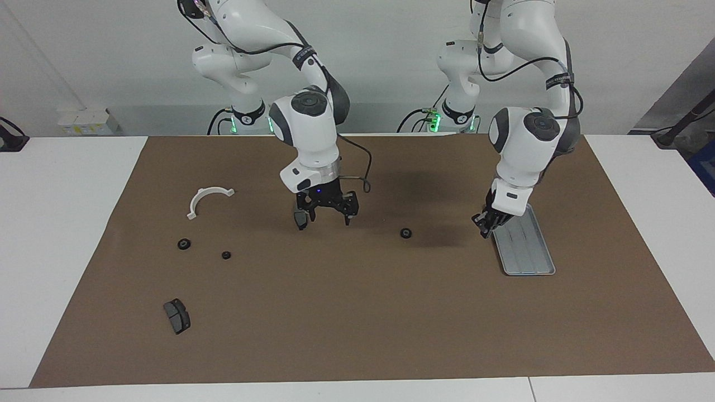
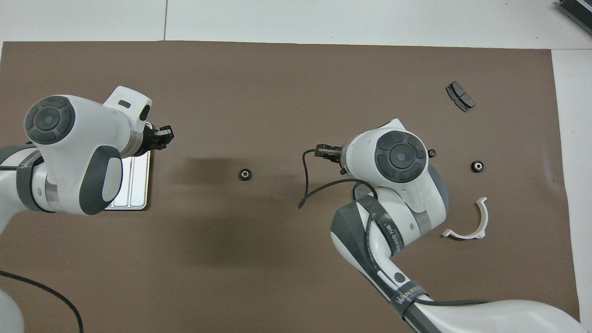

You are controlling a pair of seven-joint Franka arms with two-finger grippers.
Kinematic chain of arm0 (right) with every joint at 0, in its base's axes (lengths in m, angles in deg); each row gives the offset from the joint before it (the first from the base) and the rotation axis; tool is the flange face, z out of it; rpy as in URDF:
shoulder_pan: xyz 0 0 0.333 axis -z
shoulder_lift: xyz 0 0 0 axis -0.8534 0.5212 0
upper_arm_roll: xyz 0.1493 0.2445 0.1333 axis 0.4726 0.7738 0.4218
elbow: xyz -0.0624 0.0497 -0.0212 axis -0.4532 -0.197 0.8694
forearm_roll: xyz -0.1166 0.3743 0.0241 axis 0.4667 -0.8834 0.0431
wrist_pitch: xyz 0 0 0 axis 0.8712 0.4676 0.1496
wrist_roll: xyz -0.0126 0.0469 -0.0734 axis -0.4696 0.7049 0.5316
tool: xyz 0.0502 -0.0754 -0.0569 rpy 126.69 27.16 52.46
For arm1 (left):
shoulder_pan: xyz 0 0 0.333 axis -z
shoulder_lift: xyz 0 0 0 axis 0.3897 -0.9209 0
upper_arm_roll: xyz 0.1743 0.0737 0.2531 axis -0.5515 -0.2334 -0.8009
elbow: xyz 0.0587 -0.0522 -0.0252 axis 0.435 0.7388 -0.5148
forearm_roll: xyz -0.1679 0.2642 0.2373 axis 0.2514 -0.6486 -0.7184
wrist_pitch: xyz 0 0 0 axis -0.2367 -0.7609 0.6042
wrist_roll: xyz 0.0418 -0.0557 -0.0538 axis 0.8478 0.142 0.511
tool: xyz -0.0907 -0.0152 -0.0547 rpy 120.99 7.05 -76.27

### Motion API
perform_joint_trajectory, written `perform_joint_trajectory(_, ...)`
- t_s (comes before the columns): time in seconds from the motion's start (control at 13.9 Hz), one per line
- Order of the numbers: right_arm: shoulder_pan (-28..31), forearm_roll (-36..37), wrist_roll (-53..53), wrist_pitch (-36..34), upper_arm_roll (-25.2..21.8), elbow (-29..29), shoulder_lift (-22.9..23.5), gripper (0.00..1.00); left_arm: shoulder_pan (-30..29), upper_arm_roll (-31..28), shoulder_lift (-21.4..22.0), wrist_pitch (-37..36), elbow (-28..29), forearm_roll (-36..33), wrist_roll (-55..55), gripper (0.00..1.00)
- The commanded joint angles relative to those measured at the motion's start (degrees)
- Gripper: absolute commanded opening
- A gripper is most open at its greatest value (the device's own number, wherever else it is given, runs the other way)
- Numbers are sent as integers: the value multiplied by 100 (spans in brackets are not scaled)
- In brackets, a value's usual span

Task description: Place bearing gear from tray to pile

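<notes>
Facing view: the bearing gear lies on the brown mat at mid-frame, off the tray, on which I see no gear. The left gripper hangs over the tray's edge; its grip I cannot tell. The right gripper is spread wide and empty, high above the mat near a brake pad. My read: the handover leg, so the right arm should next drop over the gear, clench, and carry it to the pile: bracket, two small gears and a second pad. Overhead view: bare mat surrounds the gear, with nothing crowding a descent, though the right arm's dangling cable could drag. The pile sits near the mat's edge, so the release needs care.
</notes>
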State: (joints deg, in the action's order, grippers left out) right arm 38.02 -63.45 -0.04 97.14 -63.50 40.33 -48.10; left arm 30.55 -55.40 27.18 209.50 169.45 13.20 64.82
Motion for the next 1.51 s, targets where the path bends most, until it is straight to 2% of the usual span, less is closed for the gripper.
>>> perform_joint_trajectory(0.0,-359,86,-432,-181,-33,-810,693,100,-234,43,99,65,20,-30,-35,0)
perform_joint_trajectory(0.22,-816,507,-1091,-392,-24,-1688,1501,100,-409,43,29,-443,-401,-56,-174,0)
perform_joint_trajectory(0.5,-1115,622,-1268,-314,-24,-2050,1977,100,-831,43,11,-1734,-1227,-47,-1263,0)
perform_joint_trajectory(0.79,-1352,753,-1260,-68,-16,-2051,2066,100,-972,43,11,-2948,-2080,-56,-1512,0)
perform_joint_trajectory(1.08,-1450,964,-1251,231,-16,-1990,2110,100,-972,43,125,-3897,-2564,-56,-1512,0)
perform_joint_trajectory(1.37,-1521,1334,-1260,390,-16,-1998,2321,96,-937,52,424,-4232,-2574,-56,-1512,0)
perform_joint_trajectory(1.44,-1529,1369,-1260,399,-16,-1998,2347,95,-920,52,529,-4312,-2565,-56,-1512,5)
